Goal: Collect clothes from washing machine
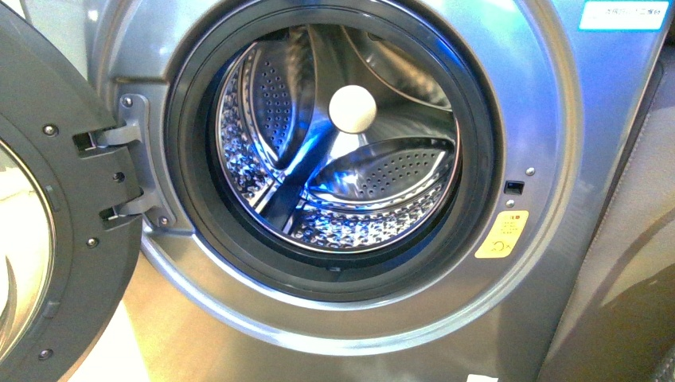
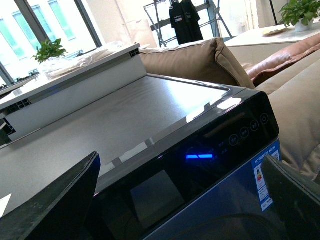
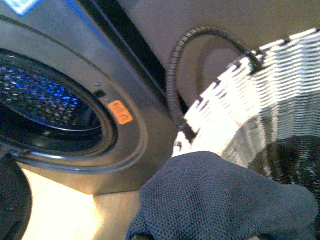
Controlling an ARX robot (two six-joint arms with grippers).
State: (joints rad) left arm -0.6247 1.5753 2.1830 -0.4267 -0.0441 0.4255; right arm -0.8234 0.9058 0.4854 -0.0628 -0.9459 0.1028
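Note:
The grey washing machine fills the front view with its round door swung open at the left. Its steel drum with the white hub holds no cloth that I can see. In the right wrist view my right gripper is shut on the dark blue clothes, which cover its fingers, beside the rim of the woven basket. My left gripper is open above the machine's top and black control panel. Neither gripper shows in the front view.
The white-grey-black basket has a dark looped handle and stands right of the machine on a light wooden floor. A yellow sticker sits right of the drum mouth. A tan sofa and white counter lie behind the machine.

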